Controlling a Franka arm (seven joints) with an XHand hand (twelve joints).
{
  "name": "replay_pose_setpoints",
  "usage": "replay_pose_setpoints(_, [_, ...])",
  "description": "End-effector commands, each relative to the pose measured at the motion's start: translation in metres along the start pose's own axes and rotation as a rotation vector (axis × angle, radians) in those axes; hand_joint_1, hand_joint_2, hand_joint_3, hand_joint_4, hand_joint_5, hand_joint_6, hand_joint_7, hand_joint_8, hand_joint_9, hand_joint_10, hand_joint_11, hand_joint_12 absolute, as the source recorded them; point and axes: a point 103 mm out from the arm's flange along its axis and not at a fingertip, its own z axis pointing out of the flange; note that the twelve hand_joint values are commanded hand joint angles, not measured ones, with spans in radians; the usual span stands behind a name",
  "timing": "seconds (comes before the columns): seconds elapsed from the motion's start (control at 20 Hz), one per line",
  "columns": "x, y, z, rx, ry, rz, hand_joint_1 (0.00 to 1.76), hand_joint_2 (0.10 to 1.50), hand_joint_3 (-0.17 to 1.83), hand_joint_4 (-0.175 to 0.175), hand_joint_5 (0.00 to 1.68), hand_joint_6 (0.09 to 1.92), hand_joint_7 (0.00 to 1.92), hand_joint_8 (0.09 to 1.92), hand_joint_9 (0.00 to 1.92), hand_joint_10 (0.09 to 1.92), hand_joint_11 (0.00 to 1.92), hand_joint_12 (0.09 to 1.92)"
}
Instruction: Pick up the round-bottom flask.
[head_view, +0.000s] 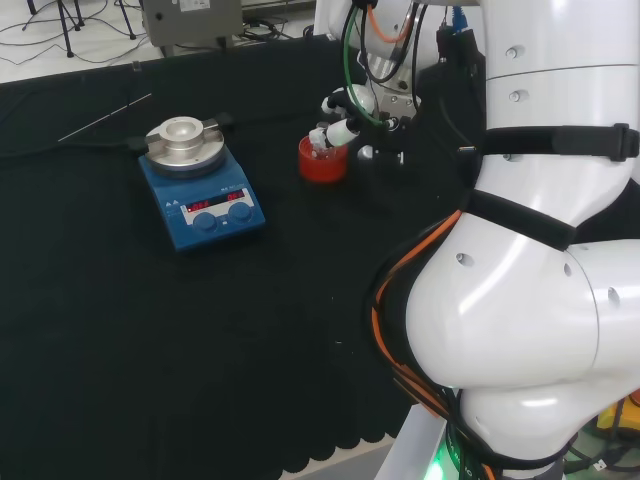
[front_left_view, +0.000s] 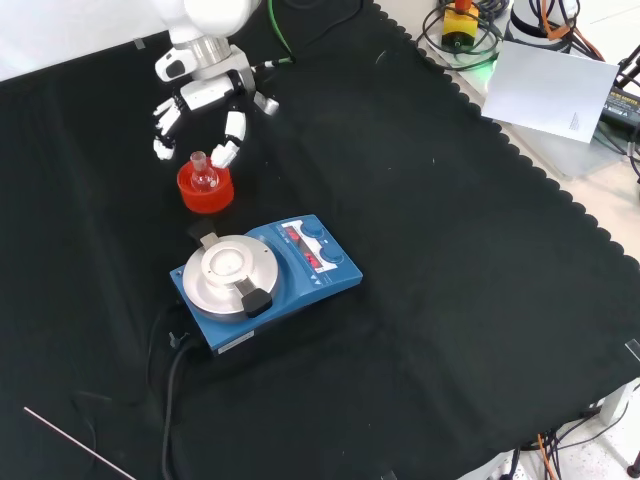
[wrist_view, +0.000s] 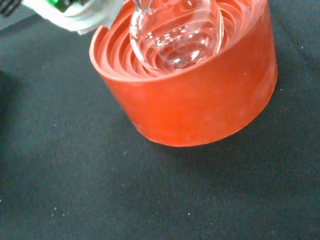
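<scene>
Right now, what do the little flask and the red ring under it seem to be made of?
The flask looks like clear glass: see-through, with bright glints. The red ring looks like matte rubber or soft plastic, dull outside and ribbed inside; which one, I cannot tell.

My arm (head_view: 530, 300) is glossy white with black bands, orange and green cables along it; my hand (front_left_view: 205, 95) is white with black joints.

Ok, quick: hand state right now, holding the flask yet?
Hand: open, fingers spread around the flask neck, not gripping; flask sits in its red stand.
</scene>
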Motion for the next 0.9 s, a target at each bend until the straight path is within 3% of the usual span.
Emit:
replay_pose_setpoints(0.05, [0.0001, 0.0001, 0.0018, -0.004, -0.007, 0.002, 0.84, 0.61, 0.52, -0.044, 0.46, 0.35, 0.39, 0.69, 0.55, 0.67, 0.18, 1.38])
replay_pose_setpoints(0.9, [-0.0049, 0.0021, 0.0089, 0.006, 0.005, 0.000, 0.87, 0.63, 0.55, -0.031, 0.56, 0.42, 0.41, 0.68, 0.57, 0.65, 0.19, 1.38])
